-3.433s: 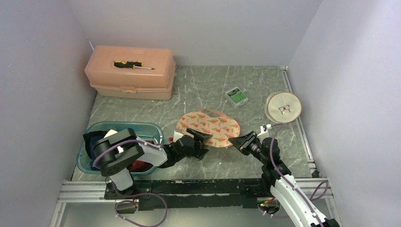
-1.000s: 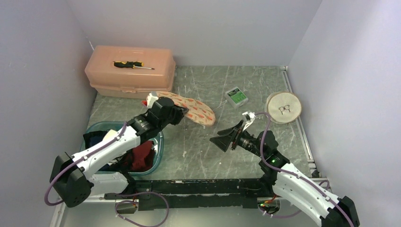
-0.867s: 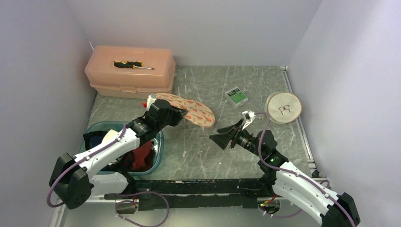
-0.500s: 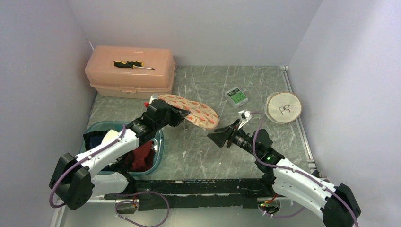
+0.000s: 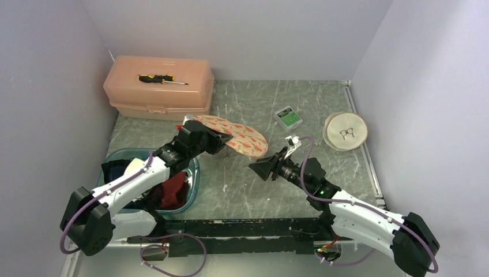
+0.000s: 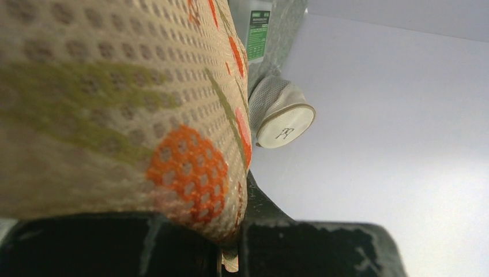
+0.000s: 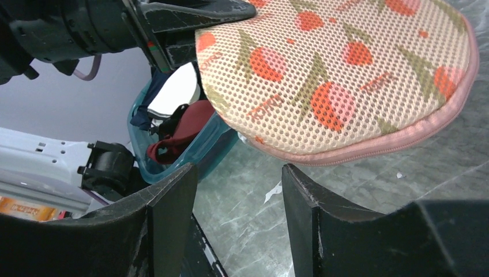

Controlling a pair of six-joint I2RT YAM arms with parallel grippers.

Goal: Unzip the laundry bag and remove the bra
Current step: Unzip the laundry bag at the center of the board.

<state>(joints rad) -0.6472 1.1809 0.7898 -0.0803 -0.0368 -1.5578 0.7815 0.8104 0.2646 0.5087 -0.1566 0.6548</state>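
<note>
Right gripper (image 5: 255, 168) has neared the laundry bag (image 5: 245, 135), apparently not touching.

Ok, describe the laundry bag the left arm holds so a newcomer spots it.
Start at the peach toolbox, back left. In front of it the left gripper holds a round mesh laundry bag. Unlike the plain cream pouch at right, it carries red fruit prints.

Behind-left of the laundry bag (image 5: 242, 134) stands a toolbox (image 5: 158, 92), a screwdriver (image 5: 158, 79) on it. A basin (image 5: 130, 153) lies near-left, a pouch (image 5: 345, 131) right.
</note>
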